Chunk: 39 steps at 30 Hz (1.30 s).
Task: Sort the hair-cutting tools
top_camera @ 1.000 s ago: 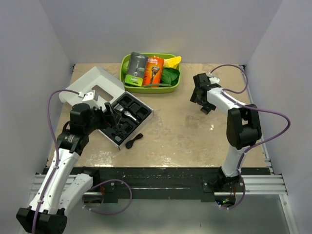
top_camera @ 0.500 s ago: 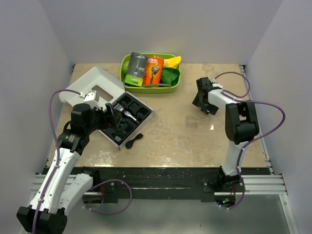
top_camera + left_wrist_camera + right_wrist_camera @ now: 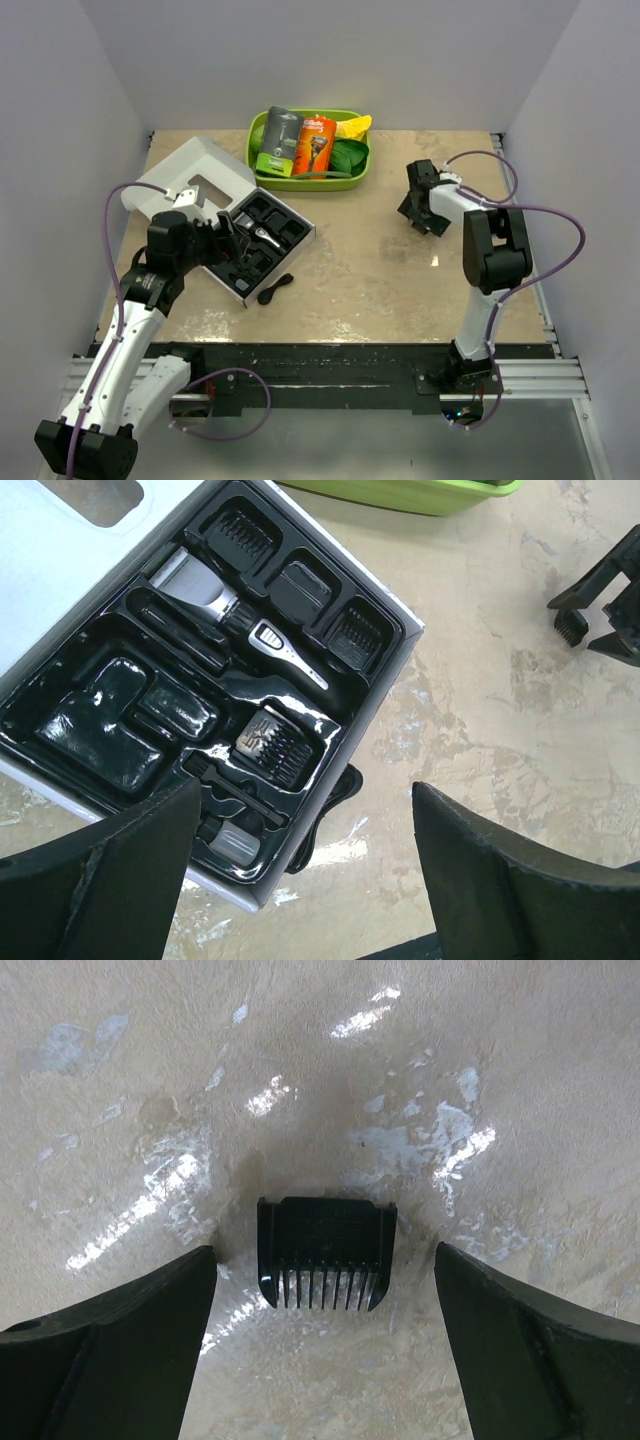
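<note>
The slim black hair clipper point(image 3: 250, 640) with its silver head lies in the black moulded tray of an open white box point(image 3: 306, 236). Several guide combs sit in the tray's pockets. My left gripper point(image 3: 305, 790) hovers open above the box's near corner, holding nothing. A small black curved piece point(image 3: 338, 798) lies on the table against that corner, also seen from above point(image 3: 275, 289). A loose black guide comb point(image 3: 325, 1228) lies flat on the table, teeth toward me. My right gripper point(image 3: 324, 1260) stands open around it, both fingers apart from it. From above, the right gripper point(image 3: 418, 205) partly hides the comb.
A green basket point(image 3: 308, 182) at the back holds an orange razor package point(image 3: 316, 146), a grey-and-green package point(image 3: 279, 141) and green and yellow items. The box's white lid point(image 3: 195, 170) lies open toward the back left. Walls enclose three sides.
The right gripper has shifted slightly right and toward the near side, settling over the loose comb. The left arm has not moved.
</note>
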Each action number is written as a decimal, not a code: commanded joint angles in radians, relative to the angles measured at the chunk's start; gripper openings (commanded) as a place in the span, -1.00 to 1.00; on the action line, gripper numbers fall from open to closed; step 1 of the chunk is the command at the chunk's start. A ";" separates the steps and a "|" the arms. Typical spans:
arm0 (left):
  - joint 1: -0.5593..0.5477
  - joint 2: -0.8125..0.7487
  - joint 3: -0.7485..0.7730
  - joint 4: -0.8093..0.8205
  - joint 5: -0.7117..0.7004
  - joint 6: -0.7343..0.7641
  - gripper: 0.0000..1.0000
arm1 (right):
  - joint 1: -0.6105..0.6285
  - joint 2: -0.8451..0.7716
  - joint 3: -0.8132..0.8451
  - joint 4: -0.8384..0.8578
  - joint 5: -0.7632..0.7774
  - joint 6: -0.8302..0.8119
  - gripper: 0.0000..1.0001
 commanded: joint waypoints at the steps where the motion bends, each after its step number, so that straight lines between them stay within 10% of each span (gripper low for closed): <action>1: -0.004 0.004 0.002 0.036 0.010 0.022 0.81 | -0.016 0.027 -0.020 0.030 0.020 0.039 0.82; 18: -0.004 0.000 -0.004 0.035 -0.005 0.023 0.81 | -0.023 0.007 -0.088 0.099 -0.011 0.018 -0.34; 39: -0.004 -0.039 0.019 -0.018 -0.050 0.016 0.81 | 0.265 -0.313 0.021 0.174 -0.146 -0.488 -0.37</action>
